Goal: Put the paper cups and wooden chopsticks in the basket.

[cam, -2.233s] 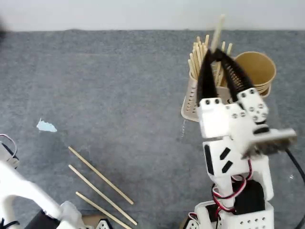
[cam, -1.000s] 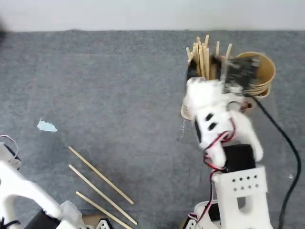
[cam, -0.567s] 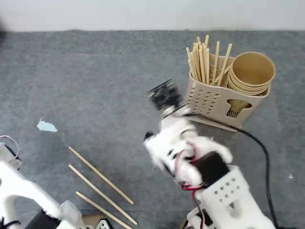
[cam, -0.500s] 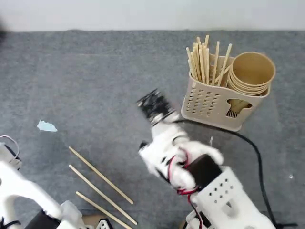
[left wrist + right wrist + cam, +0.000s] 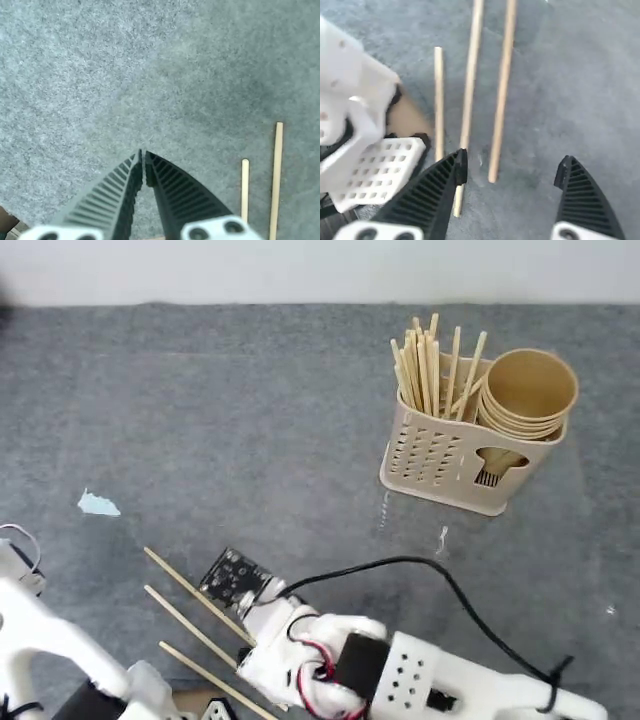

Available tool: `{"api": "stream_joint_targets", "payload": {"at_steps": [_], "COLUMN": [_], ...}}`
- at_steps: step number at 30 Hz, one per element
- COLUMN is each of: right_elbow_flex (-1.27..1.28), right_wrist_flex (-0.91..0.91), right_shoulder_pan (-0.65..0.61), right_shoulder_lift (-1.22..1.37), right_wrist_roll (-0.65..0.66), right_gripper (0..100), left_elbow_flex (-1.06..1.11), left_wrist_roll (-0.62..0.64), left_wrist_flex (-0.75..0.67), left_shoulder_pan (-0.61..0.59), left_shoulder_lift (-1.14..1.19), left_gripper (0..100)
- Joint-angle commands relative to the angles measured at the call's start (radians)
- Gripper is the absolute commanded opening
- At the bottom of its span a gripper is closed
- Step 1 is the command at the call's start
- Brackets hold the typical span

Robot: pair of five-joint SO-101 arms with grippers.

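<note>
Grey worktop (image 5: 220, 410), pale wall (image 5: 300, 270) behind. Chopsticks (image 5: 190, 625) flat, parallel, long axes slanting far-left to near-right. Right gripper (image 5: 515, 160) spread wide over them; left gripper (image 5: 144, 157) closed.

White arms (image 5: 420, 690), black ribbed fingers (image 5: 170, 190)

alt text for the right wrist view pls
The right gripper, open, hangs above three wooden chopsticks lying side by side on the grey table cover. White robot parts sit beside them.
</note>
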Motion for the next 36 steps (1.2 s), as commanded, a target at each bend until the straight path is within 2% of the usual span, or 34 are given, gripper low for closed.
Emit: {"api": "stream_joint_targets", "payload": {"at_steps": [1, 14, 36], "right_elbow_flex": [0.006, -0.069, -0.077], "right_wrist_flex": [-0.071, -0.291, -0.302], "right_shoulder_pan": [-0.033, -0.085, -0.084], "right_shoulder_lift": [0.042, 0.481, 0.503], "right_wrist_roll": [-0.011, -0.009, -0.072], "right_gripper": [29.2, 29.5, 29.2], "left_elbow_flex": [-0.018, -0.018, -0.013], "left_wrist_roll": [-0.005, -0.002, -0.005], "left_wrist_flex": [-0.02, -0.015, -0.015], "left_shoulder_pan": [-0.002, -0.002, -0.002], "left_shoulder_lift": [0.002, 0.002, 0.002], "left_gripper": [1, 1, 1]}}
